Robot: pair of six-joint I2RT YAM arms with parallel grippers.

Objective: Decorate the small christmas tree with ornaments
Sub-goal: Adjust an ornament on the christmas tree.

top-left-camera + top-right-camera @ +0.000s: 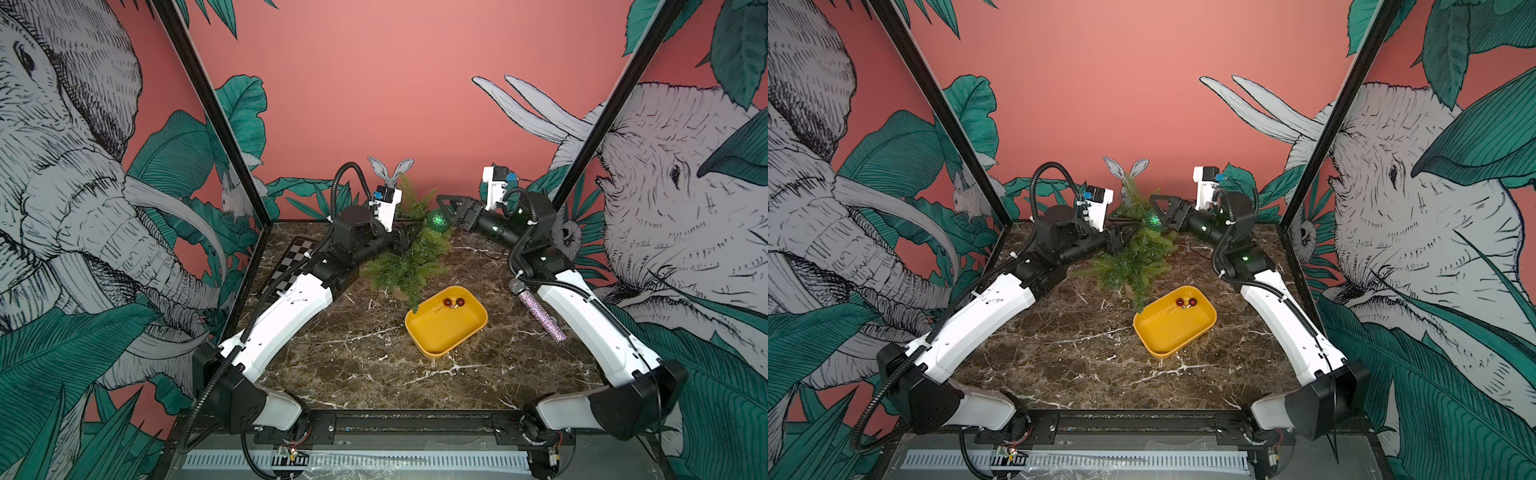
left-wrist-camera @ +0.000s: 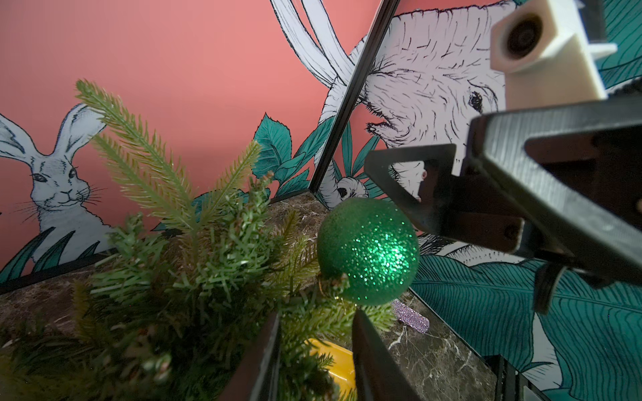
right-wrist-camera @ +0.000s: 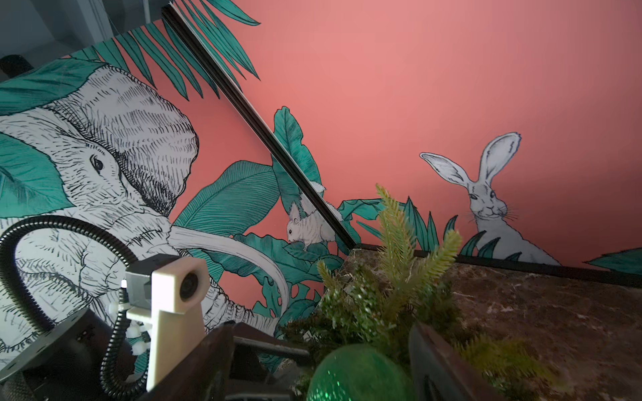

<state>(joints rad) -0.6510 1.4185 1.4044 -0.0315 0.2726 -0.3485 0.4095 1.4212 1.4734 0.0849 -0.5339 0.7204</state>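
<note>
Item: glittery green ball ornament, on an upper branch of the small green artificial fir at the middle of the marbled worktop's far edge, with the right gripper's jaws apart around it. The left gripper's jaws flank a branch, though I cannot tell whether they pinch it. Hazard: if the hook has not caught, the ball likely drops.

No text, label, brand or number can be read in any view. A small black-and-white tag on the front rail carries markings - too small to make out.
</note>
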